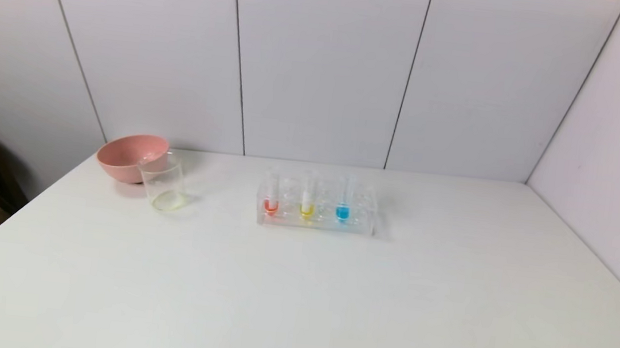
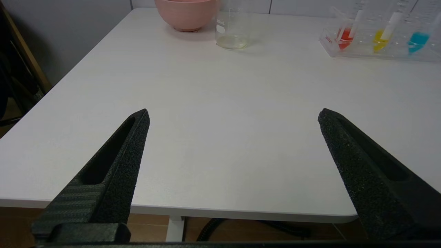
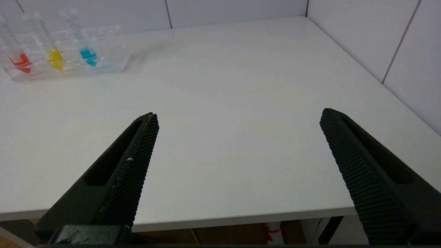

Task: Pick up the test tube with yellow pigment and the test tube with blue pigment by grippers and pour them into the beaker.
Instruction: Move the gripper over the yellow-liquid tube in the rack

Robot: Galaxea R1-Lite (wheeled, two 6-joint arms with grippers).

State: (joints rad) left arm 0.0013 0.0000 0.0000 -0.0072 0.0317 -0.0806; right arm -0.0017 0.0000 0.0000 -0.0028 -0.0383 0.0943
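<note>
Status: task not started, as far as I can judge. I see the test tube with yellow pigment and the test tube with blue pigment both upright in the clear rack, mid-surface, w/ a red-orange tube at the rack's left end. Neither is lifted.

The beaker stands to the rack's left, just in front of the pink bowl. It holds only a faint yellowish film at the bottom; no blue in it.

Left end effector hangs at the near edge of the surface, fingers spread wide, holding nothing. Right end effector: same, spread and empty, well apart from the rack.

Remaining: approach, grasp both tubes, carry to beaker, pour both.
</note>
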